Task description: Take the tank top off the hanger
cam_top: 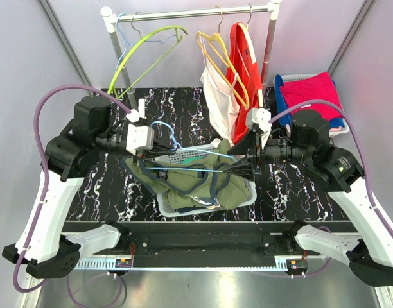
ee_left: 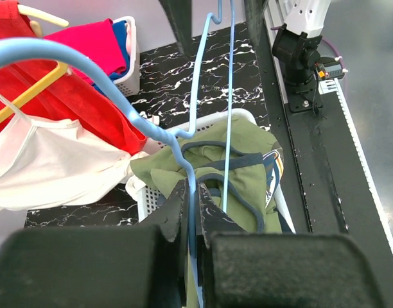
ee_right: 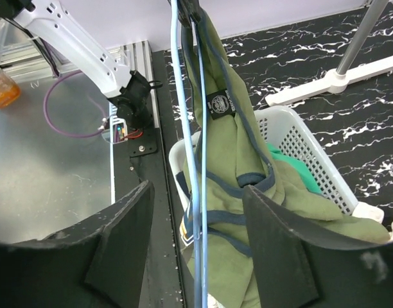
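Grey walls close in a black, white-veined tabletop [cam_top: 293, 199], with a clothes rail [cam_top: 183, 13] standing at twelve o'clock. At the middle sits a white basket [cam_top: 164, 206], and the olive tank top [cam_top: 235, 186] with navy trim lies heaped in it, part of it drawn up along a blue hanger [ee_left: 229, 96] that is raised above the basket.

From nine o'clock, the left fingers [ee_left: 173, 215] are pressed together on the hanger's wire, pinching it. From three o'clock, the right fingers [ee_right: 119, 244] stand spread. In the right wrist view the hanger wire passes through the gap between them, and neither finger is clamped on it.

A small black label [ee_right: 220, 104] is sewn on the tank top near its raised end. It carries white writing too small to read.
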Motion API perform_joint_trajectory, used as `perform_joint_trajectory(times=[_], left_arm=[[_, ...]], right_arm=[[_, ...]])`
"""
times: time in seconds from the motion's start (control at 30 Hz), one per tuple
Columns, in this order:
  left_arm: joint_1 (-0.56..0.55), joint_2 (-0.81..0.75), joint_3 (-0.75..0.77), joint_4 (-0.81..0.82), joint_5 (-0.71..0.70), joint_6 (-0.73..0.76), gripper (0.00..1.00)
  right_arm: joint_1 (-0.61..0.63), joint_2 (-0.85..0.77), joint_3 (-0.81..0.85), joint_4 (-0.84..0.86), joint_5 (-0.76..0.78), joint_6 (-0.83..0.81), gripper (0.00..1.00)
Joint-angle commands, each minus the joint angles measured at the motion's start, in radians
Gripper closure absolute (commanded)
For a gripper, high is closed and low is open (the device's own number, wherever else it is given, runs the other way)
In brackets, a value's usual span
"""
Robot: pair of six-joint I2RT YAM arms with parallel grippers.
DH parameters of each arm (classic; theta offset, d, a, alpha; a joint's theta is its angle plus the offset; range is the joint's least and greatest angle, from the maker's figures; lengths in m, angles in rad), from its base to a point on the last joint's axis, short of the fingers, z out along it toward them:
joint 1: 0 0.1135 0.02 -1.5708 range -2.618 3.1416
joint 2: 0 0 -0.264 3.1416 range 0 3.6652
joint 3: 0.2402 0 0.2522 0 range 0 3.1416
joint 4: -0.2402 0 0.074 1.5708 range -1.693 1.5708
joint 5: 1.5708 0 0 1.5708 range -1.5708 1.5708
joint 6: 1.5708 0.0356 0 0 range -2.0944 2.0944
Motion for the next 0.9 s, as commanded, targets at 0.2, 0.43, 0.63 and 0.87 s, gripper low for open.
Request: perform_joint_trajectory(times=[0.2, 0.43, 0.63, 0.87], left_arm=[[-0.008, -0.016, 0.034, 0.051, 0.04, -0.025, 1.0], [-0.008, -0.031, 0.006, 0.088, -0.029, -0.051, 0.45], [-0.006, -0.083, -0.034, 0.126, -0.106, -0.059, 0.01], [0.0, -0.164, -0.179, 0.125, -0.168, -0.032, 0.02]], right_arm=[[0.0, -0.029, -0.012, 0.053, 0.009, -0.022, 0.95], [0.0, -0.104, -0.042, 0.044, 0.073, -0.016, 1.0], [0.0, -0.219, -0.058, -0.063, 0.205, -0.006, 1.0], [-0.001, -0.356, -0.046, -0.206, 0.32, 0.04, 1.0]])
